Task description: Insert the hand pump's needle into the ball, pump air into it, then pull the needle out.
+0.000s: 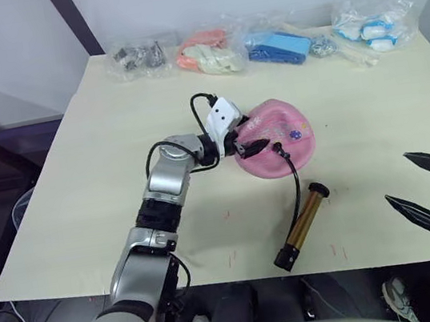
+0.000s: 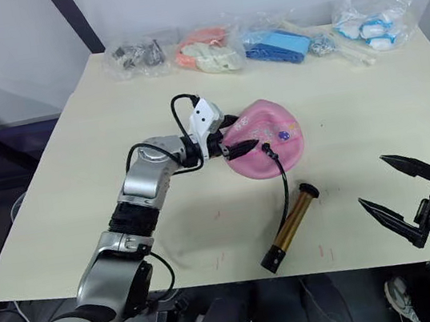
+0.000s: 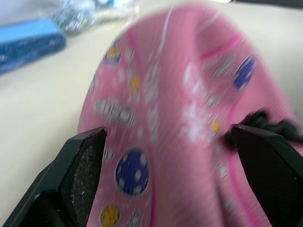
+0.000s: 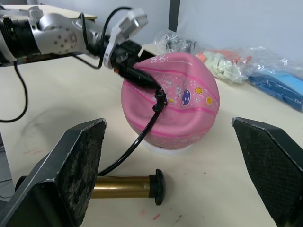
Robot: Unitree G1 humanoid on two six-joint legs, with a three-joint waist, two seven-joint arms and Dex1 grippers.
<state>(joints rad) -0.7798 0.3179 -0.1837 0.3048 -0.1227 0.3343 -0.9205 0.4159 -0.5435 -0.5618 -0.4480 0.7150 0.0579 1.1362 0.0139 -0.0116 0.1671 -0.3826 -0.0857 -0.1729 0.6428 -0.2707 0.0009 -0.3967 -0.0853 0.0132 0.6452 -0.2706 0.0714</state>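
The pink ball (image 1: 280,137), dented and printed with small cartoons, sits mid-table. My left gripper (image 1: 253,135) reaches it from the left, open, its two fingers straddling the ball's near side; in the left wrist view the pink ball (image 3: 175,109) spans the gap between the fingers (image 3: 85,161). The black fitting (image 1: 278,149) at the hose end rests against the ball; the needle itself is hidden. The hose curves down to the gold hand pump (image 1: 304,224), which lies flat in front of the ball. My right gripper (image 1: 397,177) hovers open at the table's front right, apart from both.
Several clear plastic bags line the table's far edge: dark parts (image 1: 139,56), orange and cream items (image 1: 207,53), blue items (image 1: 279,44), white and blue items (image 1: 373,24). The table's front edge (image 1: 240,275) runs just below the pump.
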